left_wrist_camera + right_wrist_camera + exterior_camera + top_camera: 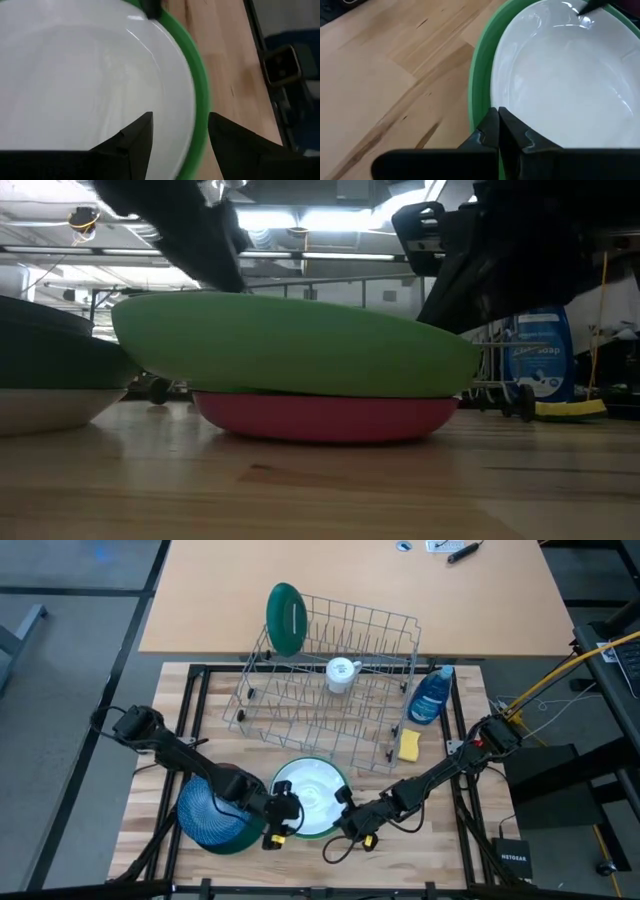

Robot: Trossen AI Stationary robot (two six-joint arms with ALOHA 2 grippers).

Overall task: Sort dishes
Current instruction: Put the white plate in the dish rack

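1. we see the light green plate (312,796) at the near middle of the tabletop (440,850), with a separate white plate inside it; in the low view it sits on top of a pink dish (325,417).
2. our left tool (284,810) is at the plate's left edge, its fingers (134,142) spread with the rim lying between them, not yet pinched.
3. our right tool (350,820) is at the plate's right edge, its fingers (487,131) pressed together just at the rim; we judge it is not holding anything.
4. handling, as we judge it: the plate looks stiff and glossy, so likely slippery and breakable if dropped. the rim is the only part to take, and a pinch across the lip, one finger inside and one under, seems safest. lifting it may drag the pink dish beneath.
5. a blue ribbed bowl (205,815) rests on a dark green dish (232,840) at the near left, partly under the left arm.
6. another dark green plate (286,618) stands upright in the back left corner of the wire rack (330,705), and a white cup (342,672) sits in the rack.
7. counted: one light green plate, one white plate, one pink dish, one blue bowl, two dark green dishes, one white cup.
8. beside the rack on the right we count one soap bottle (433,696) and one yellow sponge (410,746).
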